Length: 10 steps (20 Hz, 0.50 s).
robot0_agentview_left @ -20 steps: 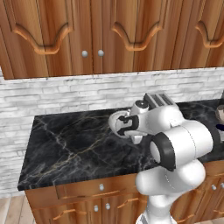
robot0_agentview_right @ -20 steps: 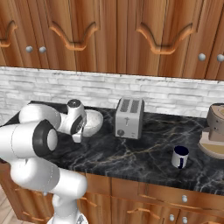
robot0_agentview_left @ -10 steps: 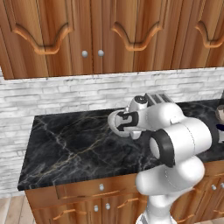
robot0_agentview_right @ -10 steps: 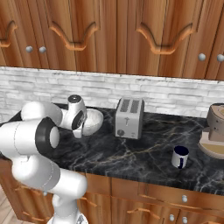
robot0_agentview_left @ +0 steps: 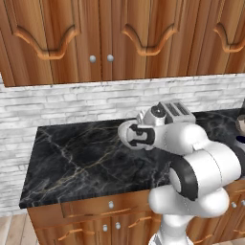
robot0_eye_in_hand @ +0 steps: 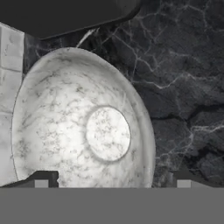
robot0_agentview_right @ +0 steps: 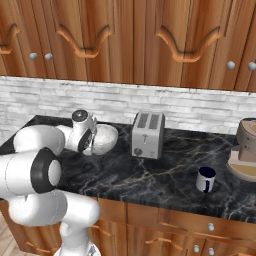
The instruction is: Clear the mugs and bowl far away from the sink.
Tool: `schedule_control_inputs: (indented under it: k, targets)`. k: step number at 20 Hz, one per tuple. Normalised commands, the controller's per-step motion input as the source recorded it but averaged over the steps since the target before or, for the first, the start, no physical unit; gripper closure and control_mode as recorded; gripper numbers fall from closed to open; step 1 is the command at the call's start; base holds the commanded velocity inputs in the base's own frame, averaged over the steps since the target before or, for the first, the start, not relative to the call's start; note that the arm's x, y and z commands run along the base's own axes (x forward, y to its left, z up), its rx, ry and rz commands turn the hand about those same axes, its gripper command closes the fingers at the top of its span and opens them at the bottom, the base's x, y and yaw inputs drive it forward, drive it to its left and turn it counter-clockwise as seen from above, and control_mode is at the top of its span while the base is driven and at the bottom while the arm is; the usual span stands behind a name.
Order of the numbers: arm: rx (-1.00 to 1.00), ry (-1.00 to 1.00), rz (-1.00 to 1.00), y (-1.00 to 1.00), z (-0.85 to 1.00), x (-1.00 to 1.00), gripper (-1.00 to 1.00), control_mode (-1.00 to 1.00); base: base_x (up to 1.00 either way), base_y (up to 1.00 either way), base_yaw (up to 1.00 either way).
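The white speckled bowl [robot0_eye_in_hand: 83,131] rests upright on the black marble counter [robot0_agentview_left: 81,162], close to the brick wall and left of the toaster. My gripper [robot0_eye_in_hand: 113,181] hovers over it, open. One fingertip stands over the bowl's inside and the other outside its rim, with nothing gripped between them. In the base views the hand [robot0_agentview_left: 143,135] covers part of the bowl [robot0_agentview_right: 106,137]. A white mug [robot0_agentview_right: 206,179] with a dark blue inside stands alone on the counter, far right of the bowl. The sink is out of view.
A silver two-slot toaster [robot0_agentview_right: 148,134] stands between the bowl and the mug. A brown round appliance [robot0_agentview_right: 246,155] sits at the counter's right end. Wooden cabinets hang above, and the counter's left edge [robot0_agentview_left: 33,167] lies left of the bowl.
The jaws have gone from shut on the bowl's rim to wide open, letting the bowl go. The hand has lifted slightly; the bowl stays on the counter.
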Motion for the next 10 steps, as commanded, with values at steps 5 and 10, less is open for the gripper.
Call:
schedule_control_inputs:
  k: [5, 10]
  targets:
    - [0.00, -0.21, 0.00, 0.00, 0.54, -0.50, -1.00, -1.00, 0.00, 0.00, 0.00]
    - [0.00, -0.21, 0.00, 0.00, 0.61, -0.62, -1.00, -1.00, 0.00, 0.00, 0.00]
